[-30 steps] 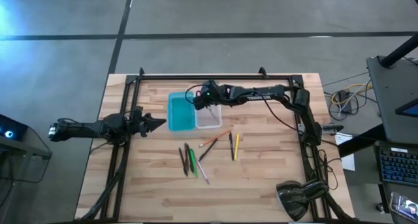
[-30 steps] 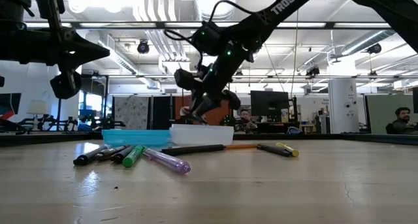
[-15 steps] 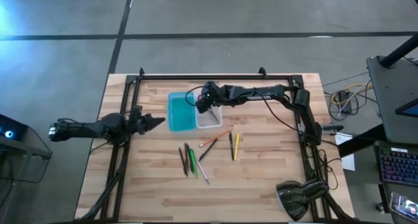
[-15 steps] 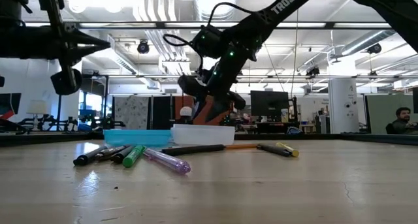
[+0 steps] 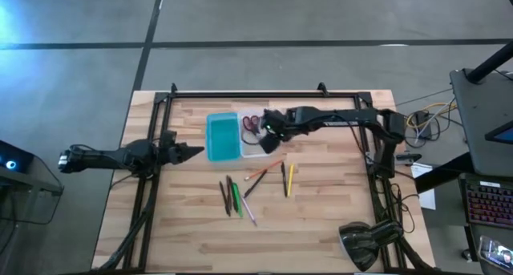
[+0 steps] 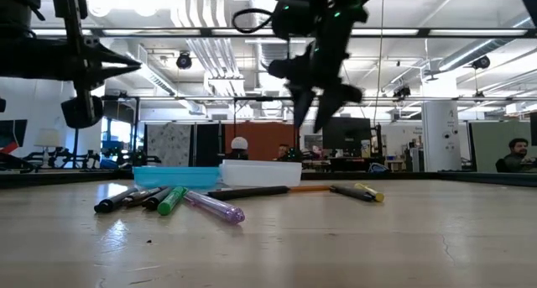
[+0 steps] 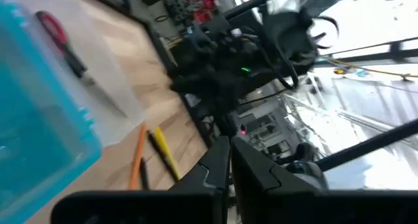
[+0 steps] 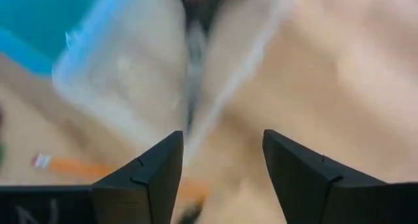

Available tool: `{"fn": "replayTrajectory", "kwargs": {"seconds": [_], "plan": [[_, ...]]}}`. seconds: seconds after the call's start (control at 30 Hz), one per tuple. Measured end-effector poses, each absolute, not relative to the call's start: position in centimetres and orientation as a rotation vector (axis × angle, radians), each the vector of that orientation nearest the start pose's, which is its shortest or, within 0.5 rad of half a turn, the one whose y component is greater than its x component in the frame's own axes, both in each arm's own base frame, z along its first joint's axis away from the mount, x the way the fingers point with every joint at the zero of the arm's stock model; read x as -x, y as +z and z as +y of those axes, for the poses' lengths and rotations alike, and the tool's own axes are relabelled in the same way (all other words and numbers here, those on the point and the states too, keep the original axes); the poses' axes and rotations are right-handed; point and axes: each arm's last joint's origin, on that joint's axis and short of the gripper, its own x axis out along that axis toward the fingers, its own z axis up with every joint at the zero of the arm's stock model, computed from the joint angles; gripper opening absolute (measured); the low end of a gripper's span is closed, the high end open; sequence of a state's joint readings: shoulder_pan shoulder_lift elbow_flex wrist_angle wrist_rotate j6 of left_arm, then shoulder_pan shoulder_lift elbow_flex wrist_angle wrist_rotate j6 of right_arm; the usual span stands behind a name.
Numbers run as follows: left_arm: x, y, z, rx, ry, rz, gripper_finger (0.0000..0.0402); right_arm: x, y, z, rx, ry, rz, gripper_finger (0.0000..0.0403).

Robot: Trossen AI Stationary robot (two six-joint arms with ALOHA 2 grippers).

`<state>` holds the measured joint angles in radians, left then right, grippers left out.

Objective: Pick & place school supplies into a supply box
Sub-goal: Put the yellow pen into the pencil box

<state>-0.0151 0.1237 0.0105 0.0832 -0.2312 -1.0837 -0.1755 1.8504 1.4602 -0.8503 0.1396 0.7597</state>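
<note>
Scissors [image 5: 251,123]: one, in supply box [image 5: 234,152] tray.

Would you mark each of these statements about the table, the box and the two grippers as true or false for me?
1. The scissors lie in the clear tray. True.
2. The right gripper grips a pencil. False: it is open and empty.
3. The teal lid lies beside the tray. True.
4. The left gripper is over the tray. False: it waits at the table's left.
5. The yellow pencil is boxed. False: it lies on the table.
</note>
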Motion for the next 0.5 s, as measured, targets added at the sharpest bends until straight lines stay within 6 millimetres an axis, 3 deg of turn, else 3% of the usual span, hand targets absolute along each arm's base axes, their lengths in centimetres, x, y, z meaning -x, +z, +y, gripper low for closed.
{"fn": "replayTrajectory", "kwargs": {"seconds": [0.13,0.3,0.5], "plan": [[-10.5,16.4,0.5,1.074,0.223,-0.080,0.0000,-34.8,22.5,-4.0,-0.885,-0.746,1.124,0.0202],[-10.6,16.3,0.5,1.070,0.227,-0.072,0.0000,-33.3,19.8,-0.4,-1.016,-0.856,1.198,0.0216],[-10.6,16.3,0.5,1.063,0.229,-0.068,0.0000,-33.0,17.8,2.5,-1.092,-0.967,1.152,0.0243]]}}
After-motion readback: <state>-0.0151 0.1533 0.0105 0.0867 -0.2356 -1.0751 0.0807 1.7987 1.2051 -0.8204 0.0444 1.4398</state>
